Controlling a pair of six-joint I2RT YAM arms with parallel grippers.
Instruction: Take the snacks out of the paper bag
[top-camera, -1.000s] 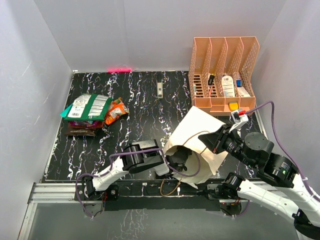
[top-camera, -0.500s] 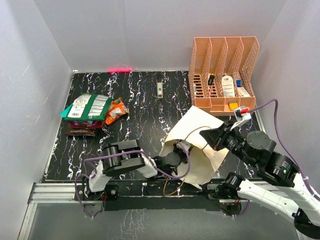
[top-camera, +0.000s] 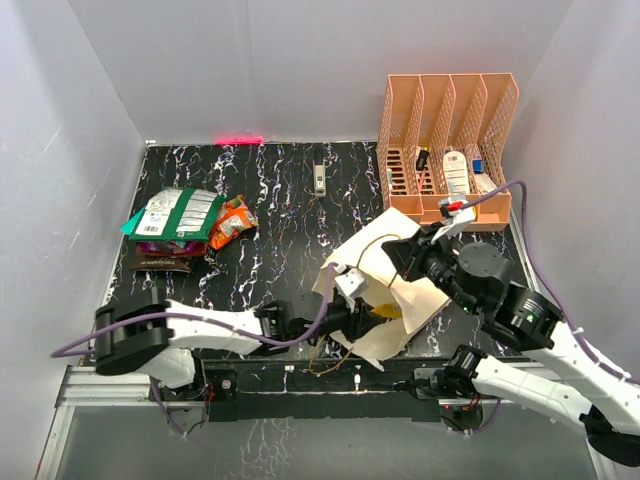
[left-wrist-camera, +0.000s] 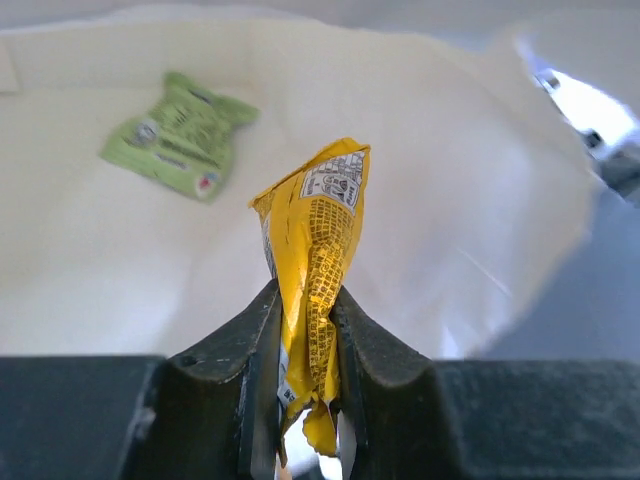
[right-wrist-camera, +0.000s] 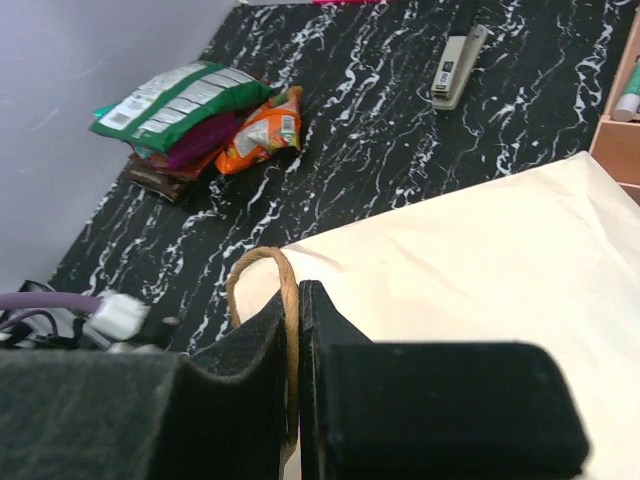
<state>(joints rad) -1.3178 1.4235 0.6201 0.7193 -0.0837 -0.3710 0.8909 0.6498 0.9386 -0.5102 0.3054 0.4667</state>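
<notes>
Currently held, left: your left pincer (left-wrist-camera: 305, 300) is closed most of the way, and its two fingers pinch the lower end of a yellow packet (left-wrist-camera: 320, 225). The packet stands upright between them.
Left pincer position: it sits at the mouth of the paper bag (top-camera: 425, 300). Its arm stretches low along the near edge of the counter (top-camera: 280, 240). From above, only a sliver of the yellow packet (top-camera: 388, 311) shows there.
Right pincer: your right pincer (right-wrist-camera: 297, 300) is clamped fully shut on the bag's brown cord handle (right-wrist-camera: 255, 265). The loop rises out from between the fingers.
Paper bag: it lies crumpled on the counter, right of centre and just in front of the peach organiser (top-camera: 445, 100). Its broad cream side (right-wrist-camera: 480, 260) faces up.
Inside the bag: a light green packet (left-wrist-camera: 180, 135) lies flat on the inner wall, well behind the yellow one and apart from it.
Snacks outside: a pile sits at the left side of the counter, well apart from the bag.
Pile order: a green-and-white packet (top-camera: 175, 212) lies on top, a purple packet (right-wrist-camera: 195, 135) under it, and a dark brown packet (top-camera: 160, 262) at the bottom.
Beside the pile: an orange packet (top-camera: 232, 222) touches its right side.
Elsewhere on the counter: a small grey stapler (top-camera: 319, 179) lies near the far edge.
Organiser contents: white bottles (top-camera: 456, 172) stand in its slots.
</notes>
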